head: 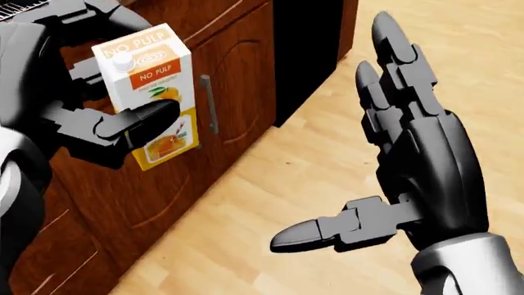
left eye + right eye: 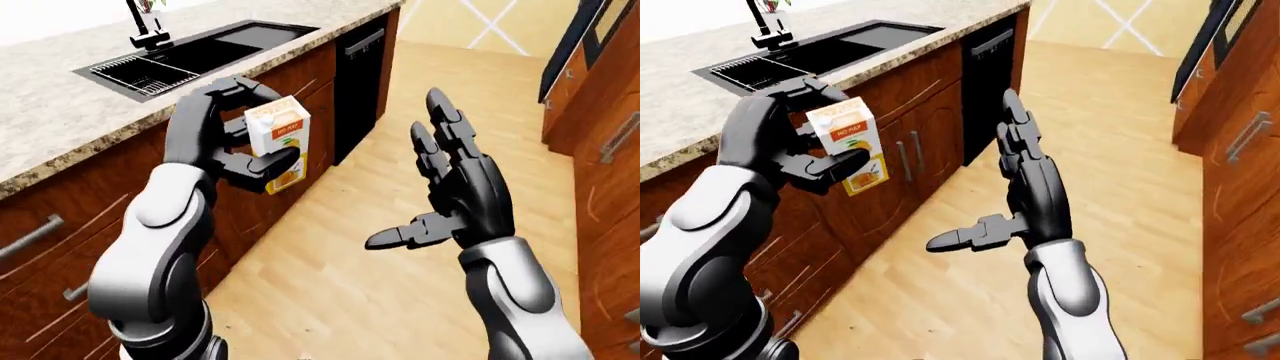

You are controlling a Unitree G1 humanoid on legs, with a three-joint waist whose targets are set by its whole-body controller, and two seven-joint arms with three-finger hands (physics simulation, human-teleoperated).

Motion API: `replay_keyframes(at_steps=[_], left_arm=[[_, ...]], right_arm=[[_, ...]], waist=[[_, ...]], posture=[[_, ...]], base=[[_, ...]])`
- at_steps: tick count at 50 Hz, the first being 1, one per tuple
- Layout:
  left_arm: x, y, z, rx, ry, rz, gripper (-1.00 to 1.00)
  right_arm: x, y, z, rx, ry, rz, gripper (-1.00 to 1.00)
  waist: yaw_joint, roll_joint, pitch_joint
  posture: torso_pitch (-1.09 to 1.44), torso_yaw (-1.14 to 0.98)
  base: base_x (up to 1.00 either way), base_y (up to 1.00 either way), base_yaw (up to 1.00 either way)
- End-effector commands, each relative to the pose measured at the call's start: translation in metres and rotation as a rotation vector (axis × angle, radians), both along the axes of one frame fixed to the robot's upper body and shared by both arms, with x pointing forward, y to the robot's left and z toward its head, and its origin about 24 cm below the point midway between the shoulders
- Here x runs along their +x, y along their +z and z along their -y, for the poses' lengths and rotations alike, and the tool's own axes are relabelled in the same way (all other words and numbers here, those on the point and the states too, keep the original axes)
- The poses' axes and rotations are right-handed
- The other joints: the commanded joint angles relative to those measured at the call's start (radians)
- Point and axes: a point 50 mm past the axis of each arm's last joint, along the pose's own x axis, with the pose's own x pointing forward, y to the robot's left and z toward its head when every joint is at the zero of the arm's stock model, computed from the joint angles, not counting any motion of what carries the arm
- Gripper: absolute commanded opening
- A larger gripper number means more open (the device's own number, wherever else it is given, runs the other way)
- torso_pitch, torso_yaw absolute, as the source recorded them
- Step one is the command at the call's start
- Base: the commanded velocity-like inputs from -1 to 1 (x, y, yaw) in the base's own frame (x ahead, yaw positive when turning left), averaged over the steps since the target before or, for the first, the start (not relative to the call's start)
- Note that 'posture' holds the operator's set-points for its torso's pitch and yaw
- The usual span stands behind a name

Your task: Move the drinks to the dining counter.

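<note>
An orange-and-white juice carton (image 1: 153, 93) marked NO PULP is held upright in the air at the left of the head view. My left hand (image 1: 98, 98) is shut on the carton, thumb across its face and fingers round its far side. In the left-eye view the juice carton (image 2: 278, 142) hangs beside the wooden cabinets below the counter. My right hand (image 1: 385, 153) is open at the right, fingers spread and pointing up, thumb sticking out to the left, holding nothing.
A granite counter (image 2: 90, 112) with a black sink (image 2: 190, 56) and tap runs along the left. Below it are wooden cabinet doors (image 1: 238, 92) and a black dishwasher (image 2: 358, 82). More wooden drawers (image 2: 605, 150) line the right. Light wood floor (image 2: 400, 217) lies between.
</note>
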Motion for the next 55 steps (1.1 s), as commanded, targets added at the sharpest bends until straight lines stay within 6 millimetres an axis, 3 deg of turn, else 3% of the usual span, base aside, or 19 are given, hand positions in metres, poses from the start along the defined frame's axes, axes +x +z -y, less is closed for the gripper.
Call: replay_keyframes(at_steps=[1,4,7,10,11,15,23,26,29,31,35,37,39,40,44,49,50,54,55], left_arm=[[-0.01,0.023,0.01,0.002,-0.064,0.132,-1.0],[-0.012,0.026,0.011,0.005,-0.065,0.136,-1.0],[-0.013,0.03,0.011,0.01,-0.065,0.14,-1.0],[-0.015,0.034,0.012,0.014,-0.067,0.144,-1.0],[-0.016,0.035,0.013,0.016,-0.069,0.145,-1.0],[-0.016,0.037,0.012,0.017,-0.067,0.149,-1.0],[-0.022,0.043,0.009,0.013,-0.06,0.159,-1.0],[-0.023,0.044,0.008,0.012,-0.055,0.158,-1.0],[-0.023,0.045,0.008,0.014,-0.054,0.16,-1.0],[-0.023,0.044,0.007,0.013,-0.052,0.16,-1.0],[-0.023,0.043,0.008,0.016,-0.053,0.158,-1.0],[-0.023,0.043,0.008,0.015,-0.052,0.157,-1.0],[-0.022,0.042,0.007,0.015,-0.053,0.156,-1.0],[-0.022,0.042,0.007,0.014,-0.052,0.156,-1.0],[-0.022,0.041,0.007,0.014,-0.053,0.155,-1.0],[-0.02,0.04,0.007,0.016,-0.05,0.152,-1.0],[-0.02,0.04,0.007,0.016,-0.05,0.152,-1.0],[-0.02,0.042,0.007,0.017,-0.05,0.155,-1.0],[-0.02,0.042,0.007,0.018,-0.05,0.155,-1.0]], right_arm=[[-0.009,0.018,0.002,-0.002,-0.014,0.105,1.0],[-0.01,0.022,0.002,-0.002,-0.01,0.112,1.0],[-0.011,0.026,0.003,-0.013,-0.014,0.121,1.0],[-0.011,0.028,0.004,-0.014,-0.017,0.122,1.0],[-0.012,0.03,0.004,-0.013,-0.016,0.124,1.0],[-0.012,0.032,0.003,-0.018,-0.014,0.127,1.0],[-0.015,0.038,0.003,-0.027,-0.018,0.141,1.0],[-0.016,0.038,0.002,-0.027,-0.017,0.142,1.0],[-0.016,0.039,0.002,-0.028,-0.017,0.144,1.0],[-0.016,0.038,0.002,-0.027,-0.016,0.144,1.0],[-0.016,0.037,0.002,-0.026,-0.015,0.142,1.0],[-0.016,0.036,0.002,-0.026,-0.015,0.141,1.0],[-0.016,0.035,0.001,-0.028,-0.015,0.141,1.0],[-0.015,0.035,0.001,-0.028,-0.015,0.141,1.0],[-0.015,0.034,0.001,-0.028,-0.014,0.14,1.0],[-0.014,0.034,0.001,-0.042,-0.029,0.145,1.0],[-0.013,0.034,0.001,-0.043,-0.031,0.147,1.0],[-0.012,0.035,0.002,-0.044,-0.041,0.144,1.0],[-0.013,0.036,0.002,-0.041,-0.043,0.151,1.0]], waist=[[-0.002,-0.016,-0.049],[-0.007,-0.034,-0.055],[-0.033,-0.083,-0.042],[-0.067,-0.191,-0.066],[-0.058,-0.143,-0.055],[-0.05,-0.153,-0.061],[-0.049,-0.067,-0.037],[-0.045,-0.011,-0.046],[-0.036,-0.016,-0.032],[-0.024,-0.04,-0.046],[-0.035,-0.084,-0.027],[-0.044,-0.117,-0.021],[-0.058,-0.189,-0.044],[-0.055,-0.161,-0.041],[-0.05,-0.148,-0.046],[-0.082,-0.092,-0.039],[-0.059,-0.114,-0.029],[-0.093,-0.023,-0.038],[-0.096,-0.035,-0.028]], posture=[[0.0,0.0],[0.0,0.0],[0.0,0.0],[0.0,0.0],[0.0,0.0],[0.0,0.0],[0.0,0.0],[0.0,0.0],[0.0,0.0],[0.0,0.0],[0.0,0.0],[0.0,0.0],[0.0,0.0],[0.0,0.0],[0.0,0.0],[0.0,0.0],[0.0,0.0],[0.0,0.0],[0.0,0.0]], base=[[0.0,0.0,1.0],[0.0,0.0,1.0],[0.0,0.0,1.0],[0.0,0.0,1.0],[0.0,0.0,1.0],[0.0,0.0,1.0],[0.0,0.0,1.0],[0.0,0.0,1.0],[0.0,0.0,1.0],[0.0,0.0,1.0],[0.0,0.0,1.0],[0.0,0.0,1.0],[0.0,0.0,1.0],[0.0,0.0,1.0],[0.0,0.0,1.0],[0.0,0.07,0.8],[0.0,0.0,0.0],[0.0,0.0,0.0],[0.0,0.0,0.0]])
